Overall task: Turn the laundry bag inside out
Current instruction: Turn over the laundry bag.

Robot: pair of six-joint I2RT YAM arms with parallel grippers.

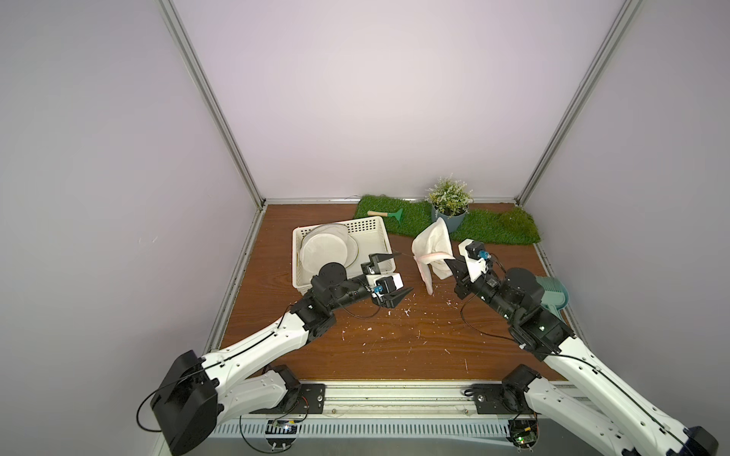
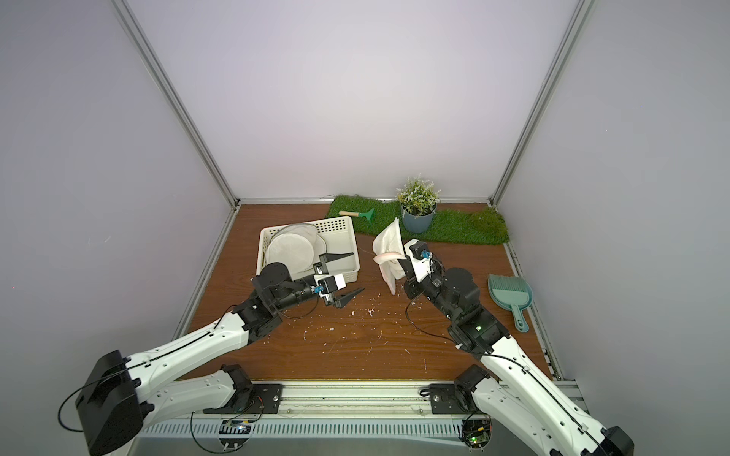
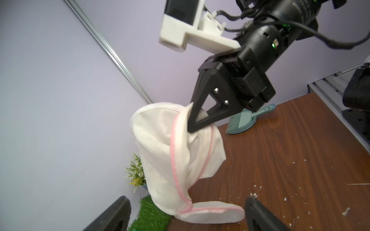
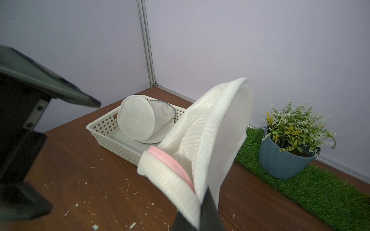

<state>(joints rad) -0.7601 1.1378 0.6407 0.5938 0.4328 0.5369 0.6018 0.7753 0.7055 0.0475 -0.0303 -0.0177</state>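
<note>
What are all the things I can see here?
white mesh laundry bag with pink zip trim: one, white, held up mid-table
white perforated plastic basket: one, white, left side
round white mesh bags: several, white, inside basket
green artificial grass mat: one, green, back wall
leafy plant in blue-grey pot: one, green, on mat
small green rake with wooden handle: one, green, on mat
teal dustpan with brush: one, teal, right edge
brown wooden table: one, brown, underneath
left arm's fingers: two, black, open, by basket
right arm's fingers: two, black, shut on bag
</note>
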